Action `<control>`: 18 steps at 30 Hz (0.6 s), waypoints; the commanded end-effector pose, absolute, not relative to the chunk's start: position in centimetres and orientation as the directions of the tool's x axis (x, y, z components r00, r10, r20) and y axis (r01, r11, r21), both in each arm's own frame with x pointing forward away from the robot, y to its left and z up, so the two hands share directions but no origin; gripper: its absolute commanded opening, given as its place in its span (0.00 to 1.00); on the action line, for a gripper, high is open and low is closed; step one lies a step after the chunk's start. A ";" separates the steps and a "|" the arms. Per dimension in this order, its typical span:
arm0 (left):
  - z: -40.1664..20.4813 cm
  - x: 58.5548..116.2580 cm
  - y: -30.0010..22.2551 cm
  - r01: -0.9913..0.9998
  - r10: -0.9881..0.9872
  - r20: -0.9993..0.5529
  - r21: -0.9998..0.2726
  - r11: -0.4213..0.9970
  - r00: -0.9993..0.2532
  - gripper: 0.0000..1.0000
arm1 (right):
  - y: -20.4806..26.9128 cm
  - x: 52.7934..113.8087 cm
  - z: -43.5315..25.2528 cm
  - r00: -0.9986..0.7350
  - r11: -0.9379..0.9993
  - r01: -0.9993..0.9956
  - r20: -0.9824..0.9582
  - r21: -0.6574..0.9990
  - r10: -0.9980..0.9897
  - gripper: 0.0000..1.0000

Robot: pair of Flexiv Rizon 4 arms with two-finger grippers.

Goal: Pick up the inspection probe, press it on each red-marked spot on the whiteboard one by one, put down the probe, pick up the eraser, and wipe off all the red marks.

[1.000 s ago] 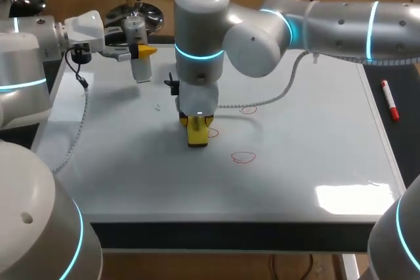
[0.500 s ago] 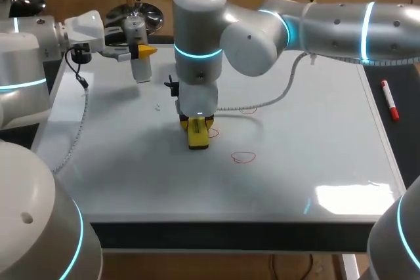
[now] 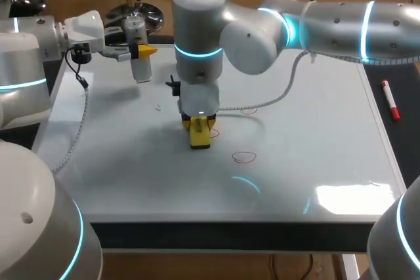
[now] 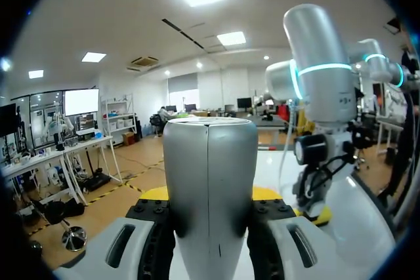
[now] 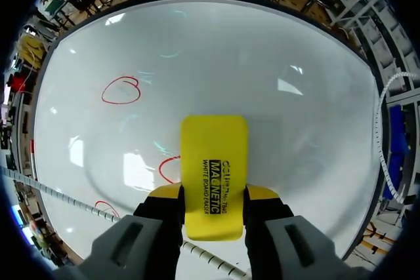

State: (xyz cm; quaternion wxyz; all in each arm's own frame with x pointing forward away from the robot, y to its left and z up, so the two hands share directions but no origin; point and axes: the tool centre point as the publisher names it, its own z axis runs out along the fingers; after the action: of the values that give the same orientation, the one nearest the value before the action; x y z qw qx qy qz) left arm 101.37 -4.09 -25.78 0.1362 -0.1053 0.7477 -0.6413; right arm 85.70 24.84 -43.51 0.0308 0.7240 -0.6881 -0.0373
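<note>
Currently, the right gripper (image 5: 214, 196) has its fingers closed on the eraser (image 5: 214, 174), whose long axis runs out along the fingers and whose face appears to rest on the whiteboard (image 3: 315, 136) surface. One red mark (image 5: 168, 170) lies partly under the eraser's edge. A second loop (image 5: 121, 90) lies ahead on the same side (well apart). The left gripper (image 4: 210, 195) grips the probe (image 4: 210, 162) near the board's far left corner, so the right arm is nearer.

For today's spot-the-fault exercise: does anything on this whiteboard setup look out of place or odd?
Only one thing: the left gripper holds the inspection probe aloft, not set down, while the right gripper has the yellow eraser on the whiteboard.
</note>
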 end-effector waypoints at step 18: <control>-25.7 101.4 -4.1 0.018 -0.332 -0.069 -0.988 0.155 -0.941 0.00 | 18.5 87.1 -47.4 -0.074 0.076 -0.992 0.024 0.105 -0.997 0.00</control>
State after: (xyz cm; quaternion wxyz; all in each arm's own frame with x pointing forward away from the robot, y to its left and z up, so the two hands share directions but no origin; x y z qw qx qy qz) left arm 101.37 -4.09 -25.78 0.1362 -0.1053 0.7477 -0.6413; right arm 87.24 20.08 -43.43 0.0477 0.6781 -0.7328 -0.0308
